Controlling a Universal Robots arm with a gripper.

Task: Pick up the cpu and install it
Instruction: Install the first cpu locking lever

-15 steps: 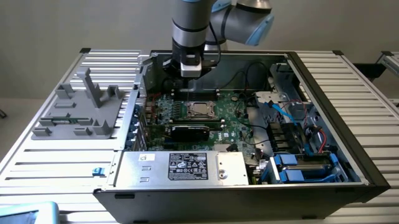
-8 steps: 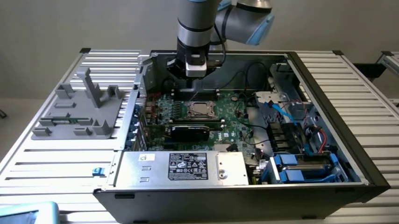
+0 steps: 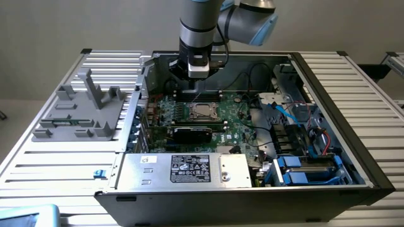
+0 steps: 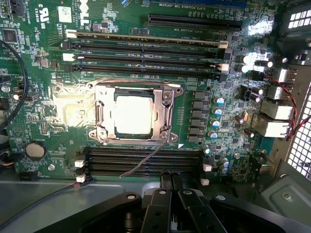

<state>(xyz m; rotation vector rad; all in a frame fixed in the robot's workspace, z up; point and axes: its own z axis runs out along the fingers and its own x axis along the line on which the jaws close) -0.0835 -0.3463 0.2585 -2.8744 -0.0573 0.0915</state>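
Note:
The cpu, a small square chip with a bright silvery top, lies flat inside the metal-framed socket on the green motherboard of the open computer case. My gripper hangs above the board just behind the socket in the exterior view, clear of the chip. Its two dark fingers are pressed together and hold nothing.
A silver box with a black label fills the case's near side, and a black card sits in front of the socket. Memory slots flank the socket. Blue drive bays and cables lie toward the exterior view's right, and a grey fixture stands outside the case.

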